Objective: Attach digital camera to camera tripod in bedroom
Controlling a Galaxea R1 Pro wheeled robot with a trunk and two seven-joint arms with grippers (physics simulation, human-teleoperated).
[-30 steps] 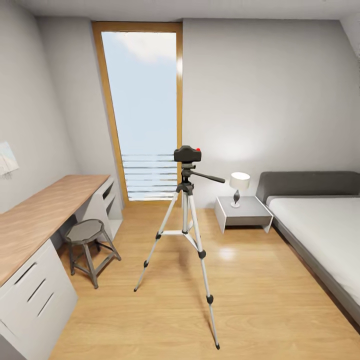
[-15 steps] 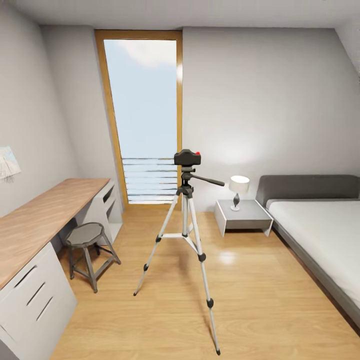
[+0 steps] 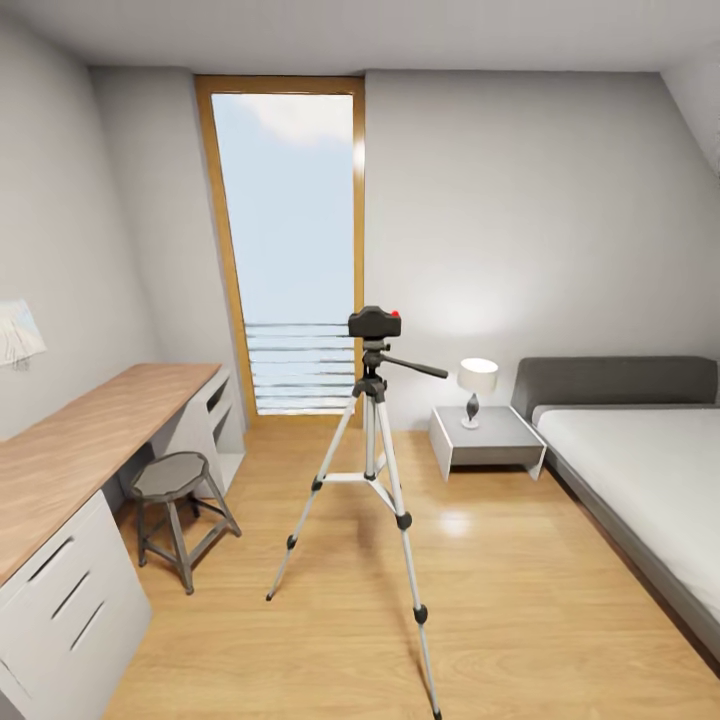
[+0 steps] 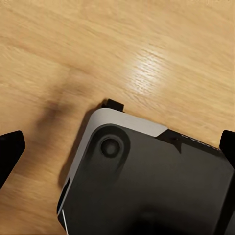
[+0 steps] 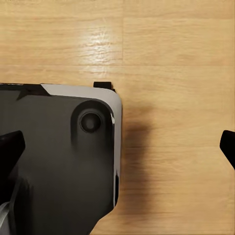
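From the head view, the camera (image 3: 374, 322) sits on top of the tripod (image 3: 372, 470), which stands in the middle of the bedroom floor (image 3: 500, 580) between the desk (image 3: 80, 440) and the bed (image 3: 640, 470). Its red button is visible on top, and it looks level on the tripod head. I judge the attaching is done, or very nearly.

Compared with one second ago, the whole picture has shifted: more ceiling shows, and the window (image 3: 290, 240), the tripod, the stool (image 3: 172, 500) and the nightstand (image 3: 485, 435) with its lamp (image 3: 477, 385) look a little smaller and lower. This is my head or base moving, not the things. The camera keeps the same place on the tripod, so it seems to hold there alone.

Both arms hang low. The left pincer (image 4: 117, 152) is spread wide and holds nothing, with floor and the robot base (image 4: 147, 181) under it. The right pincer (image 5: 120, 152) is also wide and empty.
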